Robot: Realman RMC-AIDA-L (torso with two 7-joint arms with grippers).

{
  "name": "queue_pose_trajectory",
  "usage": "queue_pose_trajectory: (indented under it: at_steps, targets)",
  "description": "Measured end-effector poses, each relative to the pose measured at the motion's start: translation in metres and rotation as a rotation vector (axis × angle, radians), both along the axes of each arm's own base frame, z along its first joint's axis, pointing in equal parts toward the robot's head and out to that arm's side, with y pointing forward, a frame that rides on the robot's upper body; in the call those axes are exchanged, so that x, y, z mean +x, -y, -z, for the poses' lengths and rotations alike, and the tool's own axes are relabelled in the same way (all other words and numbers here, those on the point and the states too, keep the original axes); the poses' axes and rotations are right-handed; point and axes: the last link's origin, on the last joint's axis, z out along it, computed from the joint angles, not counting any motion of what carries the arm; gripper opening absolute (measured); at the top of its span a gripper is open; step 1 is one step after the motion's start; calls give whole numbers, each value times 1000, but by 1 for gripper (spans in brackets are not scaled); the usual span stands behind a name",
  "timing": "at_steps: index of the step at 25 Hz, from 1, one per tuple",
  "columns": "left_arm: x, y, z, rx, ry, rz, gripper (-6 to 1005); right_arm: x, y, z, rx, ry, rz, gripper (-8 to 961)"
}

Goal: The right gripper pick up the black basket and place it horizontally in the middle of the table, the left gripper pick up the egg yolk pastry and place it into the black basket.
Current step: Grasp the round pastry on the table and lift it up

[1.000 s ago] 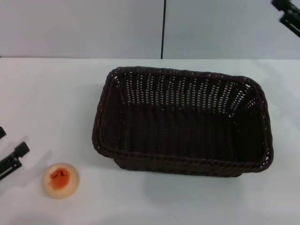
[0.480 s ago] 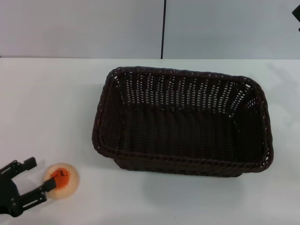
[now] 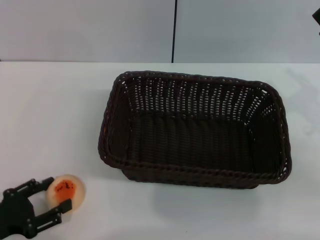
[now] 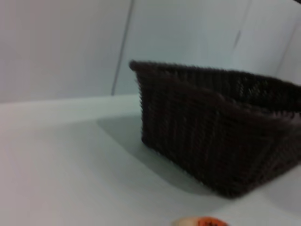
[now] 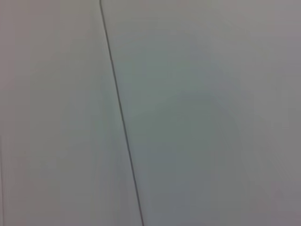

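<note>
Head view: the left hand (image 3: 49, 199) has slid in from the counter's (image 3: 55, 115) near-left edge within the last second and now brackets the egg yolk pastry (image 3: 65, 193), prongs spread wide either side — a squeeze looks due. The black basket (image 3: 195, 129) already lies lengthwise mid-counter, woven, braided rim, empty. The right hand has drawn off to the far right; I cannot tell its state.

Left wrist view: openwork wicker wall, and the bun's pale, orange-topped edge — small, round.

Right wrist view: only blank wall.
</note>
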Motion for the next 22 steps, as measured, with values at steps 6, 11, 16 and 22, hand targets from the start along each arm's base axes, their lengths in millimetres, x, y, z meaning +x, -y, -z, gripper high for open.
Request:
queue_pose_trajectory:
  at_steps: [6, 11, 16, 22]
  targets:
    - [0, -2, 4, -22, -25, 19, 771, 13, 4, 1, 37, -19, 47, 774]
    - [2, -5, -1, 27, -1, 21, 555, 22, 14, 0, 88, -66, 56, 774]
    - [3, -9, -8, 81, 15, 16, 358, 27, 21, -2, 105, -83, 64, 774]
    - [14, -24, -26, 203, 85, 52, 253, 33, 32, -7, 135, -117, 60, 774]
